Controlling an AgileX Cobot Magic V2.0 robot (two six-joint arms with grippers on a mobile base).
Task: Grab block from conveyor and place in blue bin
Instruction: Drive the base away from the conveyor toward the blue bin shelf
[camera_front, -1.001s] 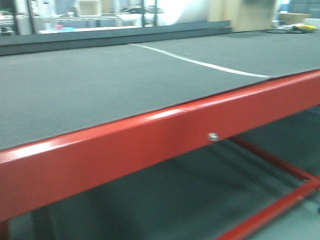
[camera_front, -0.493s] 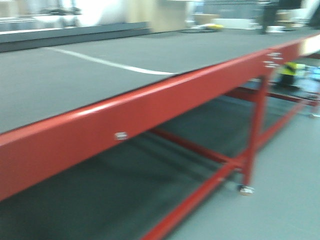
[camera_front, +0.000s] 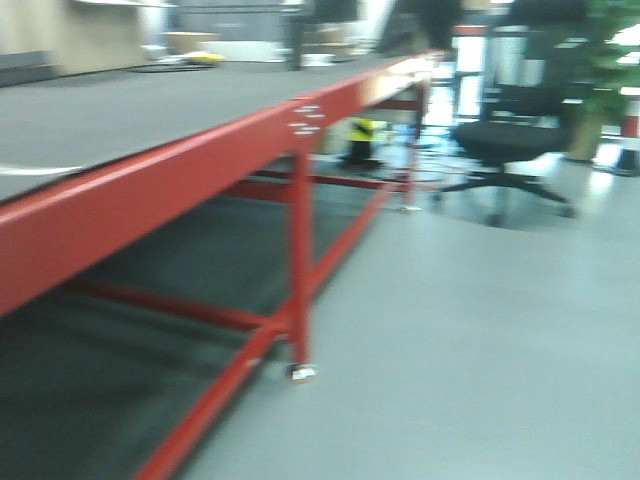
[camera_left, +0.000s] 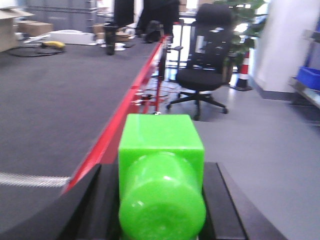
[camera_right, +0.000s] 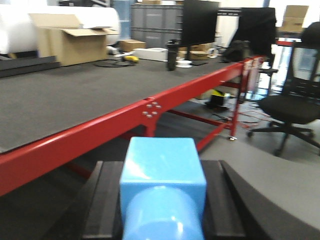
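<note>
The conveyor (camera_front: 100, 110) is a wide dark grey belt with a glossy red border strip (camera_front: 150, 190), at the left of the front view. It also shows in the left wrist view (camera_left: 50, 100) and the right wrist view (camera_right: 60, 100). My left gripper (camera_left: 161, 200) is shut on a bright green block (camera_left: 161, 165) beside the red edge, above the floor. My right gripper (camera_right: 162, 200) is shut on a light blue block (camera_right: 162, 172) off the belt, in front of the frame. A blue container (camera_left: 309, 78) sits on a shelf at the far right. Neither gripper shows in the front view.
A red conveyor leg with a caster (camera_front: 300, 370) stands on the grey floor. A black office chair (camera_front: 510, 140) is past the belt's end, with a traffic cone (camera_left: 245, 75) behind it. A cardboard box (camera_right: 70, 42) and a dark monitor (camera_right: 200, 22) stand beyond the belt.
The front view has swung to the right: the belt has slid to the left of the picture, and the floor, the conveyor leg and the office chair have come into view.
</note>
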